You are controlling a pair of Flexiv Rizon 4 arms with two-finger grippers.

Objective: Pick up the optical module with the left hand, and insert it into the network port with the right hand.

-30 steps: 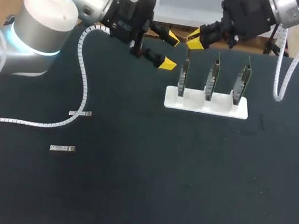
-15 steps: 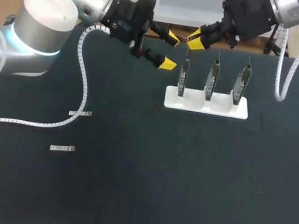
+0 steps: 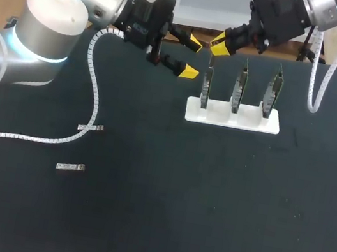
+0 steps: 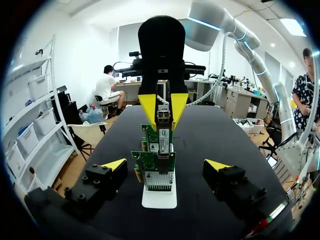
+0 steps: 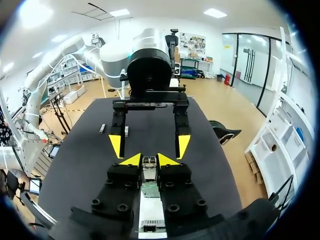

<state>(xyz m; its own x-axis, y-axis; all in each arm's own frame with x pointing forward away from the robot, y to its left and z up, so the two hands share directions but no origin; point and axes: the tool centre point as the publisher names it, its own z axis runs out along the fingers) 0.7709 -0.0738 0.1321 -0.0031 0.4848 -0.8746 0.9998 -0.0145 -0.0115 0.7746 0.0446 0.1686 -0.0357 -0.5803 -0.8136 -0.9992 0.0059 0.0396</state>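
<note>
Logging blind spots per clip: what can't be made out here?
- Right wrist view: the port under the optical module; the right hand covers it.
- Head view: how deep the module sits in the card; too small, and the hand overlaps it.
- Left wrist view: the rear cards, hidden behind the front card.
- Head view: the two loose modules, too small for detail.

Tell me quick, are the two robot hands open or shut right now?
Left gripper: open, holding nothing.
Right gripper: closed on the small metal module.
</note>
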